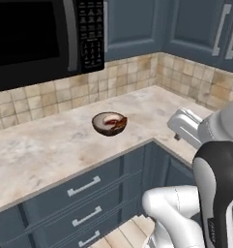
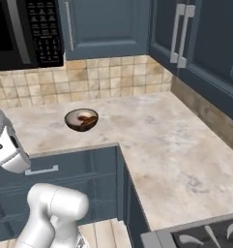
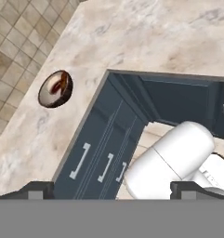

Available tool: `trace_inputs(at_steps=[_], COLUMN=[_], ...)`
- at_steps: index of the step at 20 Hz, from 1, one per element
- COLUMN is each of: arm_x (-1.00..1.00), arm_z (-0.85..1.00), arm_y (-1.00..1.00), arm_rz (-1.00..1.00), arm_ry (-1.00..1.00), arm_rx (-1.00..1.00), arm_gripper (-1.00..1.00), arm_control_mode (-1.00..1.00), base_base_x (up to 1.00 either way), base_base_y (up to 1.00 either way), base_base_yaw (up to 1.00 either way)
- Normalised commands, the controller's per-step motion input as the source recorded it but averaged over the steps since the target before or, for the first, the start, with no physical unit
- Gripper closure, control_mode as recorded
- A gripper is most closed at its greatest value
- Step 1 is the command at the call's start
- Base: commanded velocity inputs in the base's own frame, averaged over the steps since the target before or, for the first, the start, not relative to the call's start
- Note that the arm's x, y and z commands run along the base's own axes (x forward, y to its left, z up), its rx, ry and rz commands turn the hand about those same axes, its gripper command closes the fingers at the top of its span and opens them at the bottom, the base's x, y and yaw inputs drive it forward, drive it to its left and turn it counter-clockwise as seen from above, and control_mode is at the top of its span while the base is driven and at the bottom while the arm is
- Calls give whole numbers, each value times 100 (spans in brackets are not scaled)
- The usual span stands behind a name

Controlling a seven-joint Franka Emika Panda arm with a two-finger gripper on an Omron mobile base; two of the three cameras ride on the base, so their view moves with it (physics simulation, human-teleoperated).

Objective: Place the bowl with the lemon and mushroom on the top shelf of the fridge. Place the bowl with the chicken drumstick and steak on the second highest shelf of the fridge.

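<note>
A small dark brown bowl (image 1: 109,123) (image 2: 81,119) (image 3: 55,88) stands alone on the marble counter near the inner corner. It holds a pale piece and a reddish-brown piece, so it looks like the bowl with the chicken drumstick and steak. My gripper (image 3: 112,190) is open, its fingertips (image 3: 36,190) far apart with nothing between them. It hovers high over the counter's corner and the floor, well away from the bowl. The bowl with the lemon and mushroom, the fridge, the top shelf and the second highest shelf are out of view.
An L-shaped marble counter (image 1: 36,155) runs over blue drawers (image 1: 84,186). A black microwave (image 1: 40,34) hangs above it at the left, with blue wall cabinets (image 2: 195,34) to the right. A stovetop (image 2: 205,235) shows at the near right edge.
</note>
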Motion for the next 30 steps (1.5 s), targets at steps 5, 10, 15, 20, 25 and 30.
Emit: trace_inputs(at_steps=[5, 10, 15, 20, 25, 30], arm_x=[0, 0, 0, 0, 0, 23], arm_z=[0, 0, 0, 0, 0, -4], arm_y=[0, 0, 0, 0, 0, -5], arm_rz=[0, 0, 0, 0, 0, 4], arm_ry=[0, 0, 0, 0, 0, 0], arm_rx=[0, 0, 0, 0, 0, 0], arm_gripper=[-100, -100, -100, -100, -100, -100], arm_control_mode=[100, 100, 100, 100, 100, -100], base_base_x=[59, 37, 65, 71, 41, 0], base_base_y=[-20, -21, -4, 0, -1, 0], base_base_yaw=[0, 4, 1, 0, 1, 0])
